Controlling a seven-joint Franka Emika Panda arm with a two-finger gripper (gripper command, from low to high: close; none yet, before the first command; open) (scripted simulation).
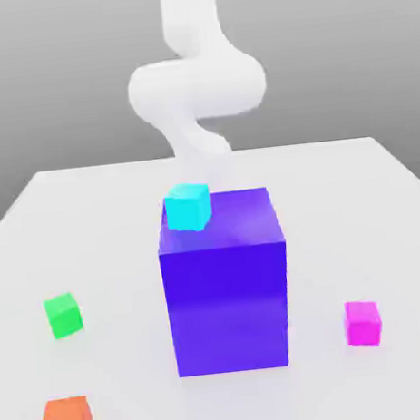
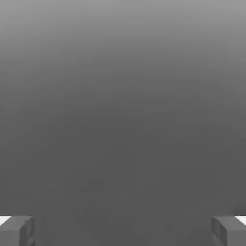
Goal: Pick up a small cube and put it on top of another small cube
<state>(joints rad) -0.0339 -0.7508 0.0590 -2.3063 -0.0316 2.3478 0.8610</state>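
Hand view shows the gripper (image 2: 123, 230) spread wide, with only plain grey behind it.

The big blue-violet block (image 1: 226, 294) looks smooth and a little glossy, the white surface (image 1: 377, 205) looks matt, and the claw's fingers (image 2: 17, 230) look matt grey.

text: none readable | labels: none seen | numbers: none seen | faces of the cubes: plain

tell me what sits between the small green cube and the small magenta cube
In the exterior view, the big blue-violet block stands between the small green cube and the small magenta cube.
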